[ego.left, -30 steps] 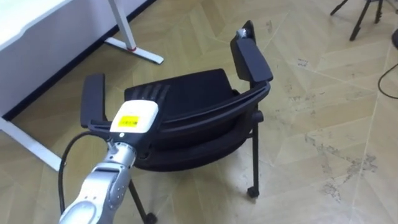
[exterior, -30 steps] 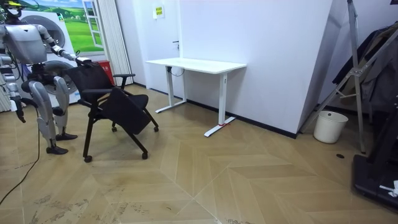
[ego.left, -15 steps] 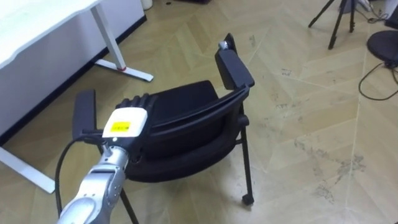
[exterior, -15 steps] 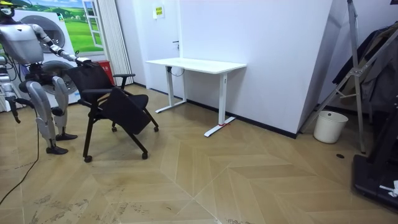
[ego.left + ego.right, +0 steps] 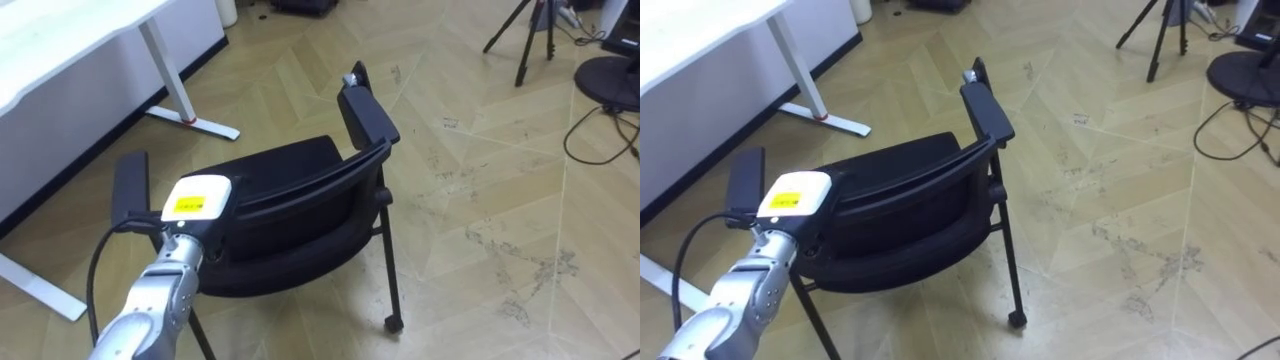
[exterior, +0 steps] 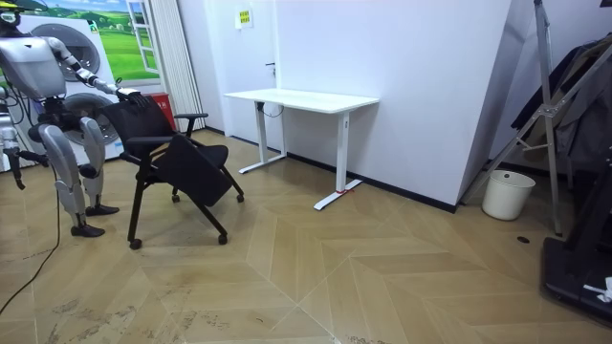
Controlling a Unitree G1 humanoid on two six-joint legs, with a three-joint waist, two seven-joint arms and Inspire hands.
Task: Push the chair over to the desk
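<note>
The left hand [image 5: 196, 203] is resting on the black chair [image 5: 290, 215]'s backrest top, its grip impossible to tell; a white desk [image 5: 60, 40] is standing beyond the chair

"Where do the two eye views look from?"

"From the robot's head, steeply down and close on the chair [image 5: 300, 215]. They sit side by side, so they cover almost the same patch of floor."

"And the room view?"

"Well back, about level, facing the white wall. It shares the chair and the desk [image 6: 301, 97] with them."
</note>
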